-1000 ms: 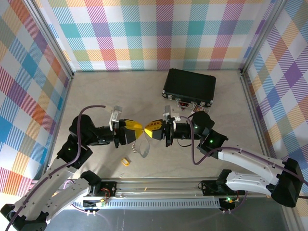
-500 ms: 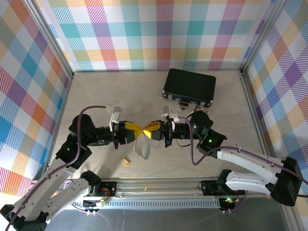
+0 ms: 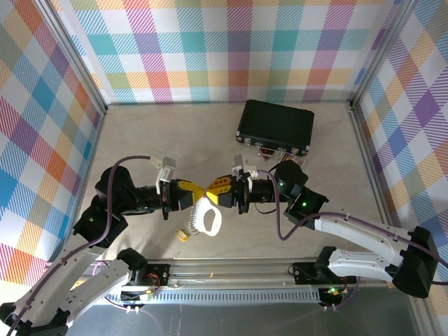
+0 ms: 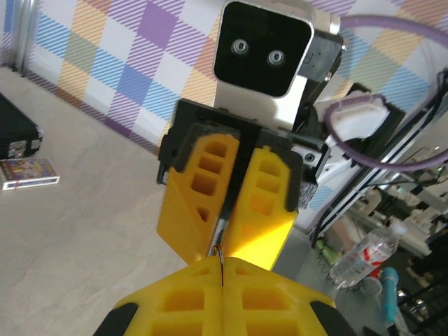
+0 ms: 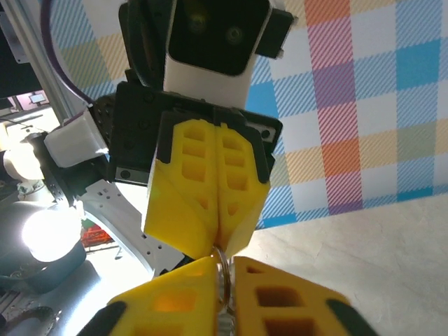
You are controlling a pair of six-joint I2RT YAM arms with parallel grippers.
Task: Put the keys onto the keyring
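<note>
From above, the left gripper (image 3: pixel 198 190) and the right gripper (image 3: pixel 212 188) meet tip to tip, raised over the table (image 3: pixel 154 140). The keyring (image 3: pixel 207 221) hangs as a pale loop just below where the tips meet. Holding it up between two arms probably leaves the loop free of the table so a key can be worked onto it. A small yellow piece (image 3: pixel 183 234) lies on the table near the loop, not picked up. A ridged grey thing beside the loop may be a key or part of the keyring itself, but it is too small to tell. The black case (image 3: pixel 275 126) sits well apart at the back.

In the left wrist view, the left gripper (image 4: pixel 222 280) is clenched, and a thin dark wire of the keyring (image 4: pixel 220 257) comes up out of the seam between its fingers. The right gripper (image 4: pixel 224 241) faces it head-on, its jaws slightly apart.

In the right wrist view, the right gripper (image 5: pixel 224 280) is slightly open, with a silvery curved edge of the keyring (image 5: pixel 222 264) in the gap between its fingers. The left gripper (image 5: pixel 218 241) stands directly opposite with its tips against the same metal. The two grippers sitting so close together suggest the arms mean to pry or steady the loop's coil.
</note>
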